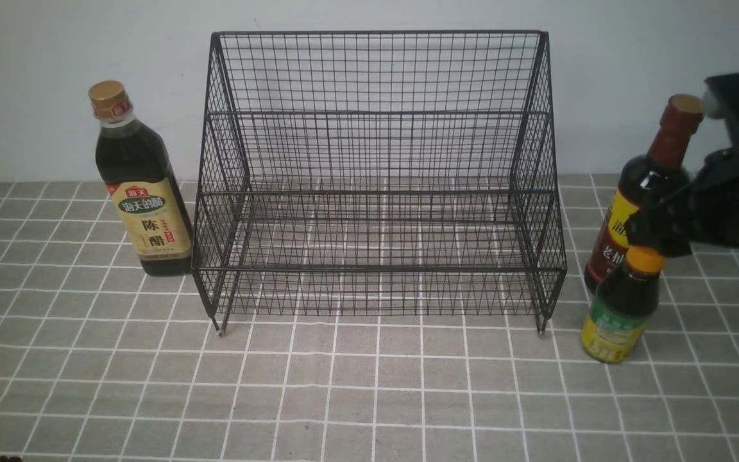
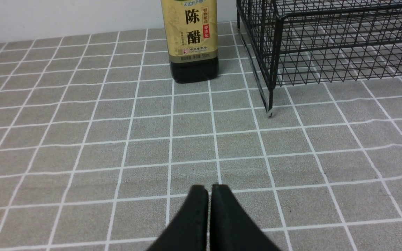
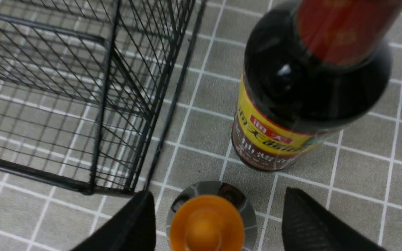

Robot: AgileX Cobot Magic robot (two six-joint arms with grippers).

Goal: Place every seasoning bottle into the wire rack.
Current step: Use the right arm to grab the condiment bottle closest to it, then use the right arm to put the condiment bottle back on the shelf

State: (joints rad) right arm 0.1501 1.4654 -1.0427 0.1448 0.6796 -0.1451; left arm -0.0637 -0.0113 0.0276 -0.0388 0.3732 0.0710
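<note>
My right gripper [image 3: 218,194] gaped wide astride the orange-capped small bottle [image 3: 206,223]. My left gripper [image 2: 209,189] showed tapered black jaws pressed together.

surface: grey-tan checked cloth [image 1: 369,398], white grid lines, slightly rippled | backdrop: plain white wall [image 1: 55,51]

— What did the tan label [image 2: 191,31] on the gold-capped bottle [image 1: 132,154] say?
— Large black "陈醋", with a red "海天" badge above it.
— And the yellow-red label [image 3: 274,137] on the red-necked bottle [image 3: 312,76]?
— "海天" on red again; the line below was blurred.
— The green-yellow label [image 1: 608,333] on the small orange-capped bottle [image 1: 623,301]?
— Too small to read.
</note>
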